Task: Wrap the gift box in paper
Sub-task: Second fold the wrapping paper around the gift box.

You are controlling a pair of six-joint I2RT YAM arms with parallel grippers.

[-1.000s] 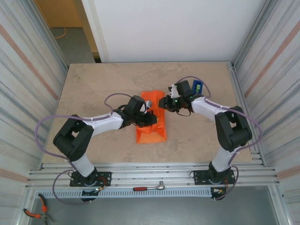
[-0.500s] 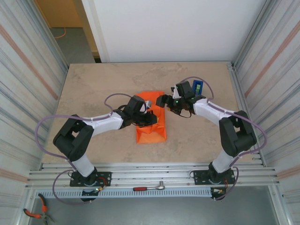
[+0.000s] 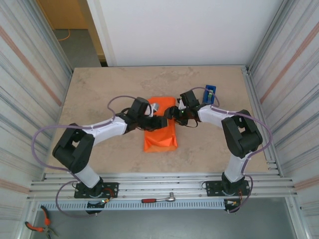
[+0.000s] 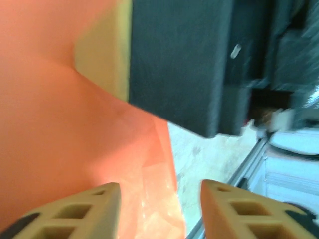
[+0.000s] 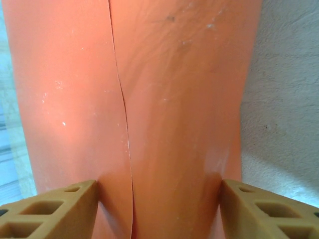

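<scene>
In the overhead view the orange paper (image 3: 160, 138) lies a little below the middle of the beige marbled surface (image 3: 99, 94). It is folded into an oblong parcel whose long side runs up and down the frame. Orange on orange, the gift box cannot be told apart from the sheet around it. Both arms reach inward and meet over the upper half of the parcel. The left gripper (image 3: 157, 122) comes in from the left edge of the parcel and the right gripper (image 3: 172, 114) from its upper right corner, the two very close together. In the left wrist view the left gripper (image 4: 159, 211) has its tan fingers (image 4: 75, 215) apart at the bottom of the frame. Paper (image 4: 55, 129) lies beneath one finger and in part of the gap, nothing is clamped between them, and a strip of bare surface (image 4: 199, 154) shows beyond the sheet's edge. The dark body of the other arm looms across the upper middle of that frame. In the right wrist view the right gripper (image 5: 159, 211) has its fingers (image 5: 47, 211) spread wide. The paper (image 5: 174, 99) fills the whole gap, and a straight overlapping seam runs down the frame left of centre. Whether the fingers press on the parcel's sides cannot be told. Pale surface (image 5: 286, 99) shows along the right of that frame. A blue tape dispenser (image 3: 210, 93) stands on the surface to the upper right of the parcel, just beyond the right arm's wrist. A ratchet wrench (image 3: 158, 199) lies on the metal rail at the bottom of the overhead frame, and red-handled pliers (image 3: 36, 226) sit in its lower left corner.
</scene>
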